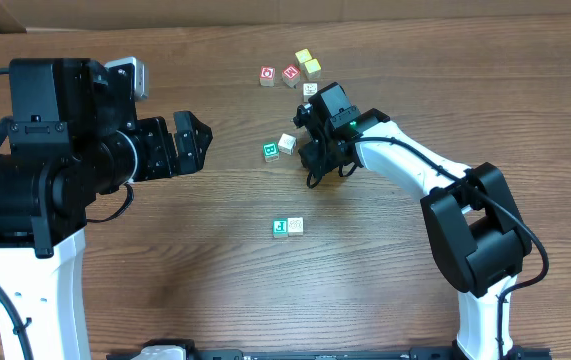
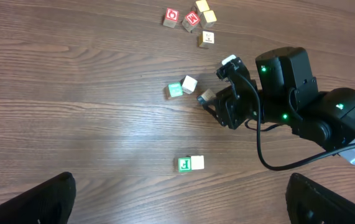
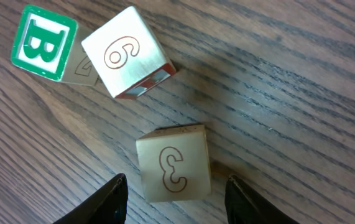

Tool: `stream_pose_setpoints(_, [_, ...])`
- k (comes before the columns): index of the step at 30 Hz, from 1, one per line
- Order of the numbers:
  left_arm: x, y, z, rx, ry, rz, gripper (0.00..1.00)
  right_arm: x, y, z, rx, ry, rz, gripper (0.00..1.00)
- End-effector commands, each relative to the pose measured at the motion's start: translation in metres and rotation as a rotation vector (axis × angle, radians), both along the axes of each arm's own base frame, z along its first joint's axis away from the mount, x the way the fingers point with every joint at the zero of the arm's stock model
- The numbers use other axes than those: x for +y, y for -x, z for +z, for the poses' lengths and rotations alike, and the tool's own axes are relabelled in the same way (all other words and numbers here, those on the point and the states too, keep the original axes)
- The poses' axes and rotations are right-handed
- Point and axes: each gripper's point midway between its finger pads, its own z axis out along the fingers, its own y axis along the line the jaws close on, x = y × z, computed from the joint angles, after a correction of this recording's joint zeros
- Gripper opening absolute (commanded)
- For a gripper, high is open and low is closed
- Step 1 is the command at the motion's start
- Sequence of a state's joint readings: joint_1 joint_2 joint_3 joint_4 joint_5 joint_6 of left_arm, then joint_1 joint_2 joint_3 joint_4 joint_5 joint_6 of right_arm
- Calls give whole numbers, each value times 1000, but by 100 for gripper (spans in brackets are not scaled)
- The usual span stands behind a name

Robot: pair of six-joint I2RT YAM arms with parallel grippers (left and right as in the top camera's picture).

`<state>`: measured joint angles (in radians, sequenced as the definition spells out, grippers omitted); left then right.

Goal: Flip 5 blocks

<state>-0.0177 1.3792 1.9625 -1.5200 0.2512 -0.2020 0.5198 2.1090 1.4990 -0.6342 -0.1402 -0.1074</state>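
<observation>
Down low with the right gripper (image 3: 176, 190), jaws parted either side of a small pale wooden cube printed with a brown 3 (image 3: 174, 168), a gap on both sides, no grip. Flat on the brown wood-grain counter (image 1: 165, 260), that cube. Just past it, a pale wooden cube marked 6 (image 3: 127, 53) beside a green-faced B cube (image 3: 43, 42). Towards the front, a green-printed cube (image 1: 280, 228) tight against a plain pale cube (image 1: 295, 226). Over on the left, hovering with the left gripper (image 1: 203, 142), jaws spread wide, holding nothing
</observation>
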Motion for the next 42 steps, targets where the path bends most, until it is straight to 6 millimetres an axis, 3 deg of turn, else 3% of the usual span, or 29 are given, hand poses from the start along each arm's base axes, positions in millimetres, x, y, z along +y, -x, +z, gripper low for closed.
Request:
stream_pose_setpoints(1, [1,1,8,-29,-3,-6,100,0,-2,0,-16,6,-5,52])
stream_pose_setpoints(13, [1,1,8,-29,-3,-6,100,-2,4,-15,34,12,-26,51])
stream_pose_setpoints(18, [1,1,8,-29,-3,-6,100,3,5,-13,40,-12,-20,40])
stream_pose_setpoints(26, [1,1,8,-29,-3,-6,100,3,4,-13,38,-13,-21,40])
stream_pose_setpoints(30, [1,1,8,-29,-3,-6,100,5,-1,14,34,-37,-68,36])
stream_pose_setpoints(34, [1,1,8,-29,-3,-6,100,6,-2,72,3,-77,-108,32])
stream_pose_setpoints(35, [1,1,8,-28,-3,-6,100,6,4,100,-6,-99,-129,26])
stream_pose_setpoints(37, [1,1,8,-29,-3,-6,100,6,15,122,-7,-114,-144,25])
stream_pose_setpoints(39, [1,1,8,-29,-3,-6,100,1,28,134,19,-116,-173,25])
stream_pose_setpoints(42, [1,1,8,-29,-3,-6,100,-13,51,135,121,-91,-272,24])
